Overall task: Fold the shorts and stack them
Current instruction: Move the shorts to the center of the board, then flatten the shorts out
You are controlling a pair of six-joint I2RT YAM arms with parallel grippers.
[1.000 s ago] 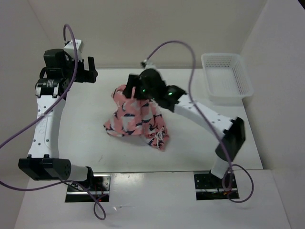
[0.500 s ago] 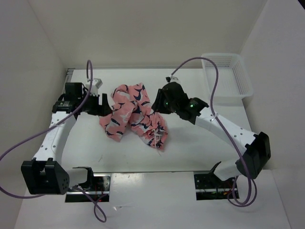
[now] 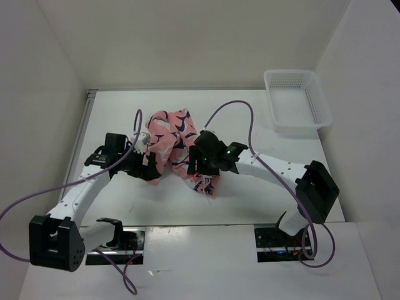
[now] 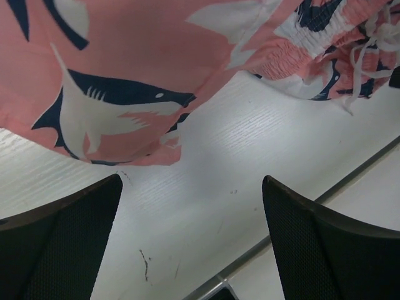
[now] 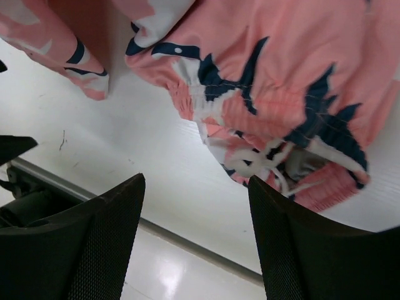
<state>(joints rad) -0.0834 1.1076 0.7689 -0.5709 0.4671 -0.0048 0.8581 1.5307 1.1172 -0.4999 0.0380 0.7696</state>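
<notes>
The white tabletop (image 3: 281, 187) carries everything, with plain walls rising on three sides. Near its middle, a little left of centre, the shorts (image 3: 170, 140) lie in a crumpled, unfolded heap. They are salmon-pink cloth printed with navy-and-white sea creatures, and the gathered waistband end is bunched toward the near edge. A white mesh basket (image 3: 289, 128) sits well apart from them in the far right corner.

Both arms reach in low from the near edge, one on each side of the heap. The left pincer (image 3: 147, 167) is at the heap's left flank. In its wrist view the two dark fingers (image 4: 69, 237) are spread wide with only bare tabletop between them, and the hem of the shorts (image 4: 125, 81) lies just past the tips, so it grips nothing. The right pincer (image 3: 199, 164) is over the heap's right near side, only partly open and holding nothing. The elastic waistband lies just ahead of its fingers (image 5: 294, 250).

A tangled white drawstring (image 5: 275, 165) trails from that waistband. A small dark scratch (image 4: 145, 262) marks the tabletop between the left fingers.
</notes>
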